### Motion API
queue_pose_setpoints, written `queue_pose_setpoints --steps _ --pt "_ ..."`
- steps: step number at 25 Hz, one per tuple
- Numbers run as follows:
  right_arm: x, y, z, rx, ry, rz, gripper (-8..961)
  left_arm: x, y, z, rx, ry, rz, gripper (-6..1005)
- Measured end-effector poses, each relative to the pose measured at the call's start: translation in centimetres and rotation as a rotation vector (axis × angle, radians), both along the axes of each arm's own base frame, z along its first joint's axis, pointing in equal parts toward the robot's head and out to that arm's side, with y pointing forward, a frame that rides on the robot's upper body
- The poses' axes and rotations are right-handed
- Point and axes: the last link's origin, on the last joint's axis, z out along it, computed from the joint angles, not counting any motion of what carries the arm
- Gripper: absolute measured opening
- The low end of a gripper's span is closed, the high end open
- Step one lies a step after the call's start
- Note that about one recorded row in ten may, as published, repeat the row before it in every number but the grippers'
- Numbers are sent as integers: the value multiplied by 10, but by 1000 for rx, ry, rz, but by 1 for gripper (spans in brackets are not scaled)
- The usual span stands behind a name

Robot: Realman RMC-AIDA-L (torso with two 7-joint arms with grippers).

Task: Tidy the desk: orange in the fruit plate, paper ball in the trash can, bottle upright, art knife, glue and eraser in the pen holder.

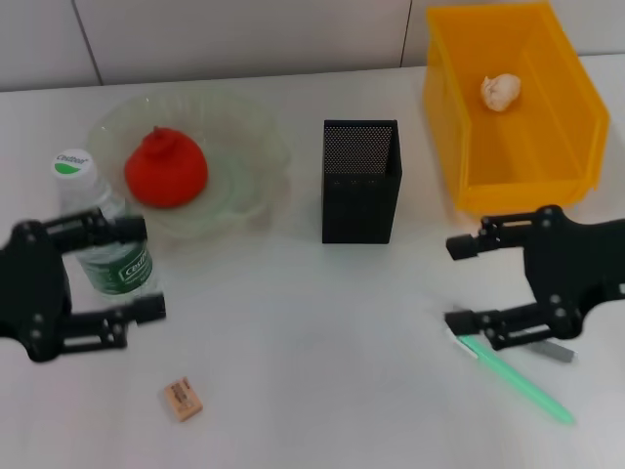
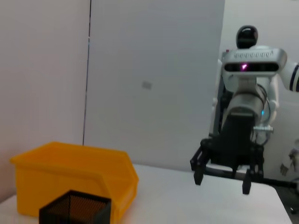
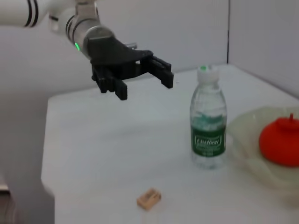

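Note:
The orange (image 1: 164, 169) lies in the pale-green fruit plate (image 1: 256, 147) at the back left. The bottle (image 1: 105, 239) stands upright in front of the plate. My left gripper (image 1: 151, 269) hangs open at bottle height; the right wrist view shows this gripper (image 3: 145, 88) apart from the bottle (image 3: 209, 126). The paper ball (image 1: 501, 91) sits inside the yellow trash can (image 1: 576, 117). The black mesh pen holder (image 1: 361, 181) stands mid-table. The eraser (image 1: 183, 399) lies near the front. My right gripper (image 1: 451, 281) is open well above the green art knife (image 1: 518, 376). I cannot pick out the glue for certain.
A small grey piece (image 1: 555, 350) lies under the right gripper beside the knife, mostly hidden. The left wrist view shows the trash can (image 2: 70, 170), the pen holder (image 2: 77, 210) and the right gripper (image 2: 221, 184). A wall runs behind the table.

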Motion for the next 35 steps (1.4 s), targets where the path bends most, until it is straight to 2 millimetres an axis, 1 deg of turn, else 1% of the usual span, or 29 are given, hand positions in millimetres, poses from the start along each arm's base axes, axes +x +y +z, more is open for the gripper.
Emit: queue_pose_setpoints --steps 4,5,6,7,8,10,17,22,23,24,25,27,28,30,32,33,34,35 --pt "2 -3 3 -7 0 -22 771 -2 -1 -4 -20 23 3 799" --pt "2 -3 3 -8 5 -27 771 -5 -4 -16 -79 89 16 799" --pt "2 -3 3 -8 5 -27 771 -5 -4 -16 -79 89 16 799" --pt "3 -3 2 -8 6 -30 771 -5 -5 -25 -105 140 29 799" --pt "4 -2 1 -9 12 -36 771 -5 -5 -25 -105 140 29 799" --pt "4 -1 1 -10 14 -38 771 -4 -1 -33 -121 233 48 799" --pt "4 1 -3 -20 28 -50 771 2 7 -30 -132 259 58 798" --pt "2 10 1 -2 0 -133 771 3 8 -29 -122 268 56 797" --pt "-2 15 4 5 -47 -154 770 2 8 -29 -123 269 56 797" --pt "-2 15 4 5 -47 -154 770 2 8 -30 -122 270 55 797" --pt "-9 17 7 13 -110 -155 770 2 8 -30 -122 272 53 797" --pt "-11 18 8 13 -129 -155 770 3 8 -31 -123 276 51 797" --pt "-21 20 6 6 -189 -147 770 3 9 -33 -124 280 49 797" --pt "-24 20 4 2 -216 -153 770 3 8 -36 -131 290 45 797" --pt "-33 21 0 -16 -294 -161 770 3 7 -38 -137 294 42 796" --pt "-43 21 -6 -33 -391 -166 770 3 6 -39 -143 295 38 796" --pt "-43 21 -6 -33 -391 -166 770 3 6 -39 -143 295 38 796" --pt "-47 21 -8 -40 -436 -165 770 3 6 -39 -143 295 38 796"
